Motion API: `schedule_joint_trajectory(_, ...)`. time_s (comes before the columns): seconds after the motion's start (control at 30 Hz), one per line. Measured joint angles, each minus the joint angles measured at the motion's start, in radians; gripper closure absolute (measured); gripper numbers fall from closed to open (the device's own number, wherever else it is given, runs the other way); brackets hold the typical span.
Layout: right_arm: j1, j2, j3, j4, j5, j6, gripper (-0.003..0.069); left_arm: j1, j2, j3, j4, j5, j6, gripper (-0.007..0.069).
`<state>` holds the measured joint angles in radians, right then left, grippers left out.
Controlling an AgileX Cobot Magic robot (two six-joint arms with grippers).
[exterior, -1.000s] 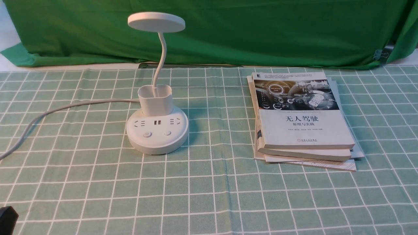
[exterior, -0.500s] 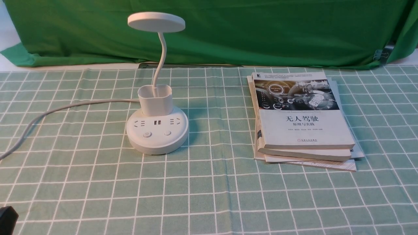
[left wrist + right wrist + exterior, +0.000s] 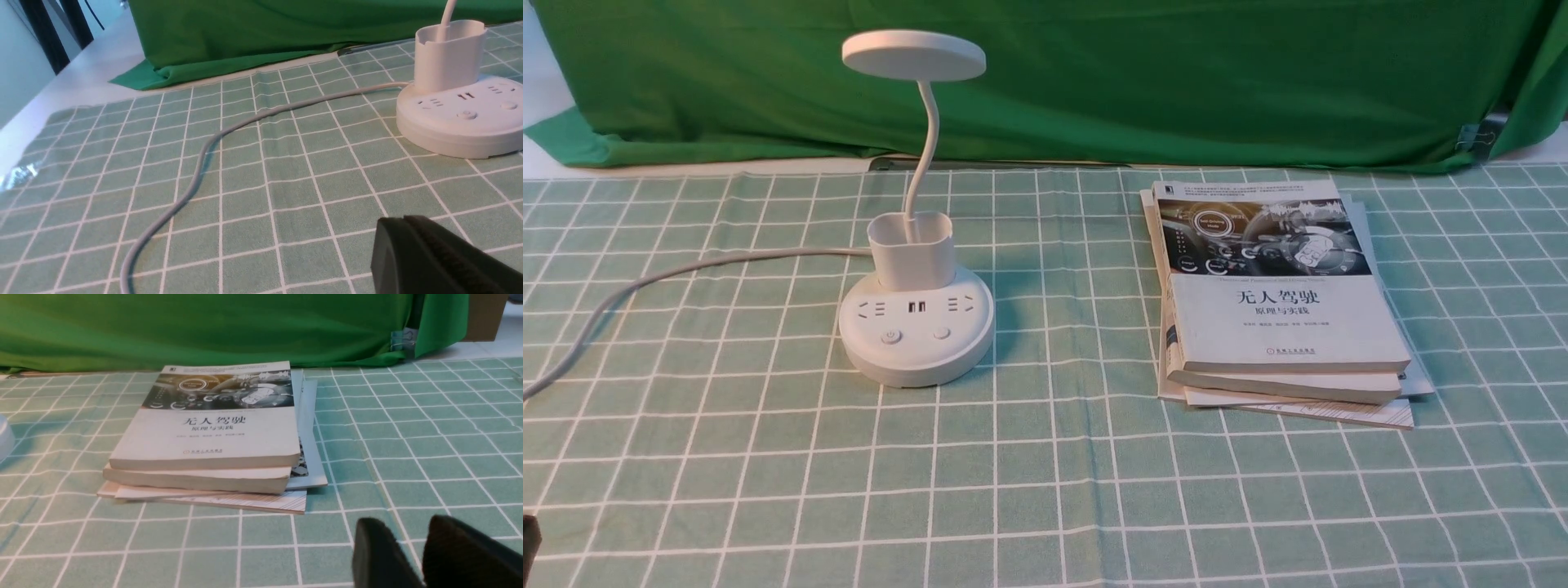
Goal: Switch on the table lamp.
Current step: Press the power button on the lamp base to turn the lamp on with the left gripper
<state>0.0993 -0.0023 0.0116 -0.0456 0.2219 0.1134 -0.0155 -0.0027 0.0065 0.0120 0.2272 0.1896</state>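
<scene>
Left hand (image 3: 529, 549) withdrawn, mostly cropped, table lamp (image 3: 916, 331) untouched

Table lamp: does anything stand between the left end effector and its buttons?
Nothing visible does. Only checked cloth lies between the left end effector and the table lamp; its cord runs off to one side.

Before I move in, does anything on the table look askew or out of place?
Only the book stack: lower books sit skewed, edges poking past the top one. The table lamp stands upright, undamaged.
</scene>
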Motion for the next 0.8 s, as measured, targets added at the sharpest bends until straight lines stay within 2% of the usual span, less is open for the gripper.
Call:
schedule_joint_trajectory(0.1,0.0,0.0,0.0,0.0,0.0,0.0,0.0419,0.0,0.0,0.0,-0.018,-0.11,0.014,0.0603)
schedule_joint_trajectory(0.23,0.0,0.0,0.0,0.0,0.0,0.0,0.0419,0.0,0.0,0.0,-0.065,-0.343,-0.01,0.0603)
schedule_joint_trajectory(0.27,0.0,0.0,0.0,0.0,0.0,0.0,0.0419,0.0,0.0,0.0,-0.07,-0.45,-0.016,0.0603)
schedule_joint_trajectory(0.3,0.0,0.0,0.0,0.0,0.0,0.0,0.0419,0.0,0.0,0.0,-0.07,-0.465,-0.017,0.0603)
schedule_joint_trajectory(0.33,0.0,0.0,0.0,0.0,0.0,0.0,0.0419,0.0,0.0,0.0,-0.07,-0.59,-0.02,0.0603)
schedule_joint_trajectory(0.37,0.0,0.0,0.0,0.0,0.0,0.0,0.0419,0.0,0.0,0.0,-0.069,-0.606,-0.021,0.0603)
schedule_joint_trajectory(0.4,0.0,0.0,0.0,0.0,0.0,0.0,0.0419,0.0,0.0,0.0,-0.064,-0.723,-0.023,0.0603)
schedule_joint_trajectory(0.53,0.0,0.0,0.0,0.0,-0.001,0.0,0.0419,0.0,0.0,0.0,-0.043,-0.953,-0.032,0.0603)
schedule_joint_trajectory(0.6,0.0,0.0,0.0,0.0,-0.001,0.0,0.0419,0.0,0.0,0.0,-0.041,-1.083,-0.076,0.0603)
schedule_joint_trajectory(0.63,0.0,0.0,0.0,0.0,-0.001,0.0,0.0419,0.0,0.0,0.0,-0.041,-1.095,-0.092,0.0603)
schedule_joint_trajectory(0.7,0.0,0.0,0.0,0.0,-0.001,0.0,0.0419,0.0,-0.002,-0.01,-0.038,-1.193,-0.233,0.0603)
schedule_joint_trajectory(0.8,0.0,0.0,0.0,0.0,-0.001,0.0,0.0419,0.0,-0.004,-0.117,-0.026,-1.065,-0.303,0.0603)
